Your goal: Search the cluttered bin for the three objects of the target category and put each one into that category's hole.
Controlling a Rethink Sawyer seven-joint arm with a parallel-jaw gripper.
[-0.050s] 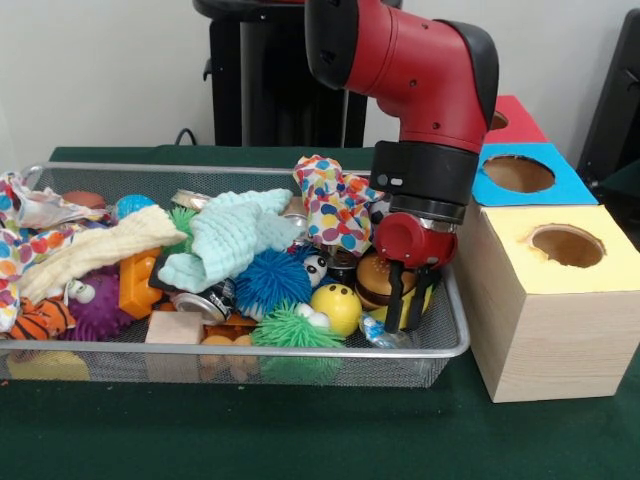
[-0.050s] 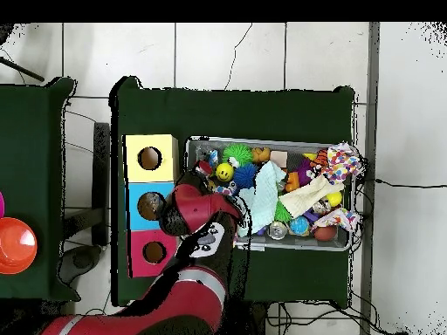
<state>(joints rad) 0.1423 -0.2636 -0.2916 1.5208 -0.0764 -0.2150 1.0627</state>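
Wire-mesh bin (image 1: 452,335), heaped with mixed toys

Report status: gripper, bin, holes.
Gripper down inside wire bin, at the end nearest the boxes, fingers among toys; grip unclear. Yellow-top hole shows nothing inside. Cloths cover much of the clutter.

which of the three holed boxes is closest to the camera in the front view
The yellow-topped box, standing beside the wire bin. The blue-topped box sits behind it, and the red-topped box is farthest back.
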